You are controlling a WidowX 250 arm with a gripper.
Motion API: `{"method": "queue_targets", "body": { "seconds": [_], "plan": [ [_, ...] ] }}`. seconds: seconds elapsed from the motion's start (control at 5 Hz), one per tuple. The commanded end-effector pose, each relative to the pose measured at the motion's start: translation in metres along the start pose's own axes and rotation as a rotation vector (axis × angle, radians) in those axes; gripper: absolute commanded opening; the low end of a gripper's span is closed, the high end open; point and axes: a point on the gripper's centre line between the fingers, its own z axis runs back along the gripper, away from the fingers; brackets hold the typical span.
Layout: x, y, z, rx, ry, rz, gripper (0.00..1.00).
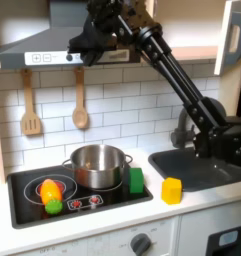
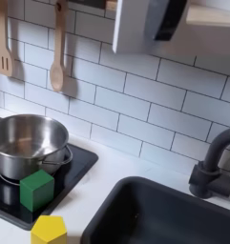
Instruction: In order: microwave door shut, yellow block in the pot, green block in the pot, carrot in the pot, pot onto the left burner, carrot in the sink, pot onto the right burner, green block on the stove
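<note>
In the first exterior view my arm reaches from its base at the right up to the top left, where the gripper point(image 1: 80, 44) hangs dark against the hood; its jaws are too dark to make out. The white-framed microwave door point(image 1: 232, 35) point(image 2: 150, 24) stands high up, apparently swung open. The steel pot point(image 1: 97, 165) point(image 2: 26, 143) rests on the stove point(image 1: 22, 200) point(image 2: 80, 157), over the burner on the first exterior view's right. The carrot point(image 1: 50, 192) lies on the other burner. The green block point(image 1: 136, 180) point(image 2: 35, 189) stands beside the pot. The yellow block point(image 1: 171, 190) point(image 2: 48, 231) sits on the counter beside the sink point(image 1: 217, 172) point(image 2: 174, 214).
Two wooden utensils point(image 1: 30, 105) point(image 1: 80, 100) hang on the tiled wall behind the stove. A black faucet point(image 2: 217, 167) curves up behind the sink. The arm's base point(image 1: 217, 135) stands at the right in the first exterior view. A grey range hood point(image 1: 37, 50) juts out above the stove.
</note>
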Motion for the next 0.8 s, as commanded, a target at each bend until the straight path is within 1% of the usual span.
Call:
{"method": "queue_targets", "body": {
  "seconds": [0.0,0.2,0.4,0.6],
  "plan": [
    [-0.001,-0.002,0.004,-0.006,0.002,-0.004,0.00],
    [-0.006,-0.003,0.005,-0.008,0.018,-0.005,0.00],
    [-0.016,-0.005,0.005,-0.024,0.058,-0.001,0.00],
    [-0.018,-0.014,0.021,-0.041,0.050,-0.017,0.00]
  ]
}}
